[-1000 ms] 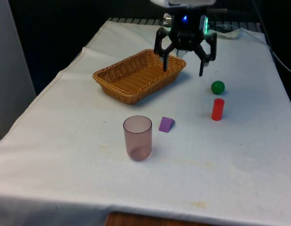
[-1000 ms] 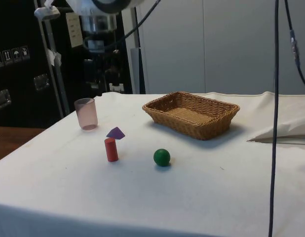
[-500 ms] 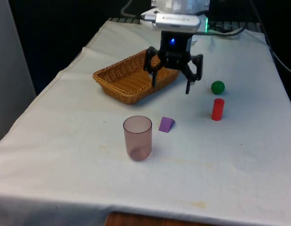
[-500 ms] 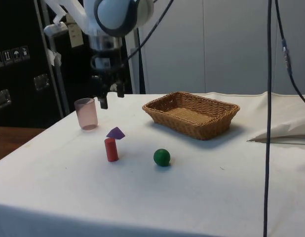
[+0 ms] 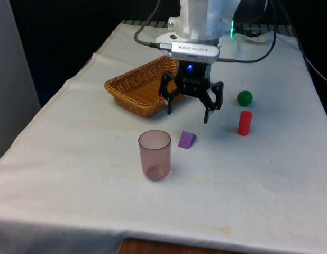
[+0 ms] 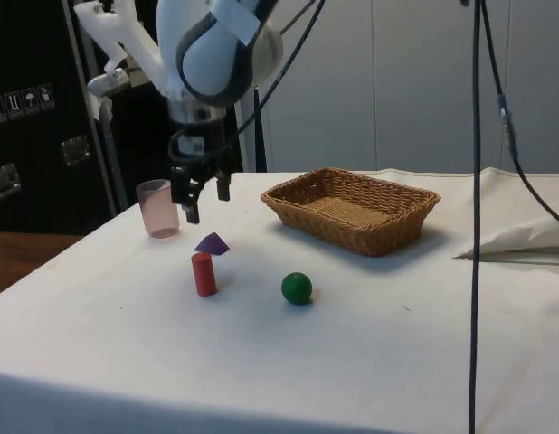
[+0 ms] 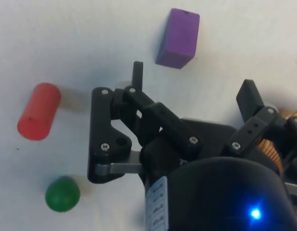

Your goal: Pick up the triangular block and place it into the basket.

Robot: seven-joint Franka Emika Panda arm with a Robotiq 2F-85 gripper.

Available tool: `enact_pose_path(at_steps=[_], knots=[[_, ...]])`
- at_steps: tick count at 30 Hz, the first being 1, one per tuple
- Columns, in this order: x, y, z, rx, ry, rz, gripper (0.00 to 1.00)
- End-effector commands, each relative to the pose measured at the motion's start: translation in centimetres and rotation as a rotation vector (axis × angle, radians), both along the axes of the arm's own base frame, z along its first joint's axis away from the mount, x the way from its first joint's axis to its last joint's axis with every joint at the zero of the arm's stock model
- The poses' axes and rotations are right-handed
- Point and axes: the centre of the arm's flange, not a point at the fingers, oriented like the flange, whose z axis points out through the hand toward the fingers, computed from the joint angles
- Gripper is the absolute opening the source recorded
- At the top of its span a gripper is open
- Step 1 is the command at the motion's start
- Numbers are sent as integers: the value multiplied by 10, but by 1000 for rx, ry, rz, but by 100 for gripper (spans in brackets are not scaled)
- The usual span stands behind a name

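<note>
Gripper (image 5: 188, 114): black, two-fingered, spread wide, nothing between the fingers; held above the cloth (image 5: 73, 174), between basket (image 5: 147, 84) and block (image 5: 187, 139) in the front view. Seen from the side, hangs just over the block, close to the cup (image 6: 158, 208). Wrist view shows both fingertips clear against the cloth.

Block: purple wedge, matte, lying on the cloth just beside the cup on the front view's right, apart from it. Sloped face plain in the side view (image 6: 212, 242); from the wrist (image 7: 178, 38) reads as a flat rectangle, wedge form lost.

Basket: woven wicker, tan, rectangular, shallow. Right-hand corner covered by the gripper in the front view; whole outline clear from the side (image 6: 352, 210). Well apart from the block.

Cup: translucent pinkish plastic, upright.

Cylinder (image 5: 244, 123): red, upright; top overlaps the block's edge in the side view (image 6: 203, 274), separate in the front.

Ball (image 5: 245, 98): green, smooth, near the cylinder.
</note>
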Motion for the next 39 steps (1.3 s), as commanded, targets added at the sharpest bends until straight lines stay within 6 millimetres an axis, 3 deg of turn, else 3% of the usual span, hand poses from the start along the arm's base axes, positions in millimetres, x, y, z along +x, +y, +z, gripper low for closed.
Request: enact_pose_path(at_steps=[1, 21, 24, 26, 27, 34, 39], knots=[[2, 2, -4, 7, -11, -4, 100], [2, 4, -41, 11, -51, -25, 100], [1, 3, -42, 1, -45, -25, 85], [2, 4, -44, 11, -57, -27, 82], [2, 4, -45, 11, -58, -28, 69], [1, 4, -46, 11, -58, -28, 35], [2, 4, -45, 11, -58, -28, 33]])
